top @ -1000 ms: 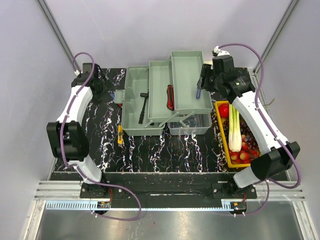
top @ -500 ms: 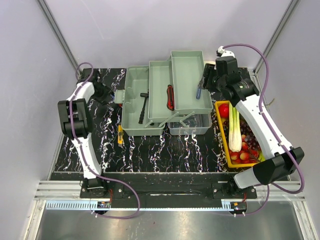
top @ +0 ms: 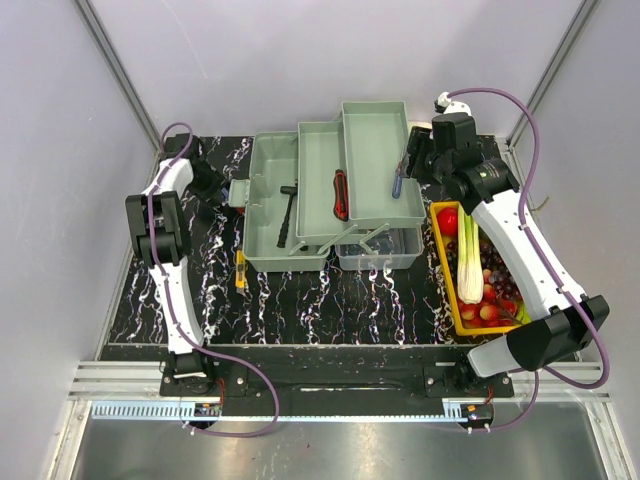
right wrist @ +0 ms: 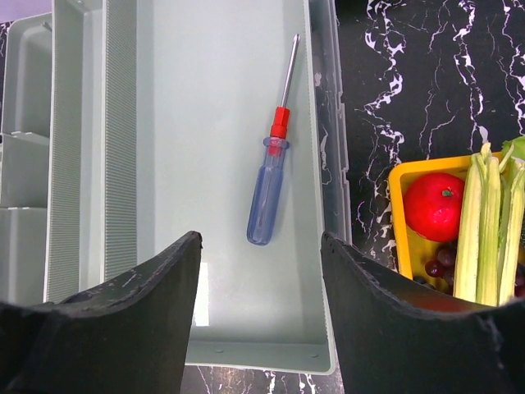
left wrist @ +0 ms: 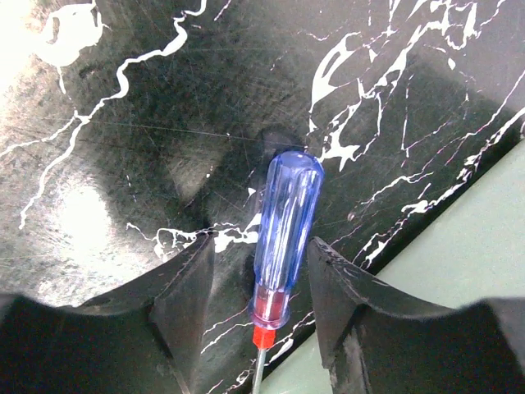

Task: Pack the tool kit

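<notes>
The tool kit (top: 268, 170) stands open mid-table, its pale green trays (top: 372, 130) folded out. My left gripper (top: 215, 190) is low over the table at the kit's left end. In the left wrist view its fingers (left wrist: 261, 246) are open and straddle a blue-handled screwdriver (left wrist: 283, 222) lying on the black table; a gap shows on the left side. My right gripper (top: 410, 165) is open and empty above the right tray (right wrist: 213, 123), where a second blue screwdriver (right wrist: 269, 193) lies.
A hammer (top: 290, 210) lies in the kit's left compartment and a red-and-black tool (top: 340, 195) in the middle tray. A yellow tool (top: 240, 270) lies on the table by the kit's front left corner. A yellow tray (top: 441, 262) of vegetables stands at the right.
My left arm has lowered its gripper beside the kit. My right gripper has stayed nearly still over the tray.
</notes>
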Robot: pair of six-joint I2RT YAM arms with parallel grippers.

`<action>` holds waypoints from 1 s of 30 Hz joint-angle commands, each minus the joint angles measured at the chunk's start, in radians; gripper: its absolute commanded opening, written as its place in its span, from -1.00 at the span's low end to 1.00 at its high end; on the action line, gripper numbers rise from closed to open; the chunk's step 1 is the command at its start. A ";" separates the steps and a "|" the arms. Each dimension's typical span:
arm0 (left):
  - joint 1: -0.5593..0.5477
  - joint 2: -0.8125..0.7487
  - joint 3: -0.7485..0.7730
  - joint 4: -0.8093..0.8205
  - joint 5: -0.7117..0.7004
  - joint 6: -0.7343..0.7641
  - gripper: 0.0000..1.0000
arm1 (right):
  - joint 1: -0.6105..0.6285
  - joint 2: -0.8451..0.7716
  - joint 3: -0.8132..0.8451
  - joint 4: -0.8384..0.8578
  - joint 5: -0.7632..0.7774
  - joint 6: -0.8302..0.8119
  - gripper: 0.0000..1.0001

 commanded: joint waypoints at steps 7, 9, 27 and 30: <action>0.002 0.035 0.083 -0.127 -0.176 0.127 -0.37 | 0.005 -0.014 0.005 0.037 -0.001 0.025 0.32; 0.002 0.035 0.090 -0.151 -0.216 0.144 -0.46 | 0.005 -0.014 0.005 0.038 -0.005 0.027 0.32; 0.036 -0.061 0.051 -0.160 -0.232 0.225 -1.00 | 0.005 -0.057 -0.019 0.040 -0.039 0.037 0.33; 0.044 -0.158 0.037 -0.145 -0.204 0.242 -1.00 | 0.005 -0.064 -0.028 0.046 -0.074 0.028 0.37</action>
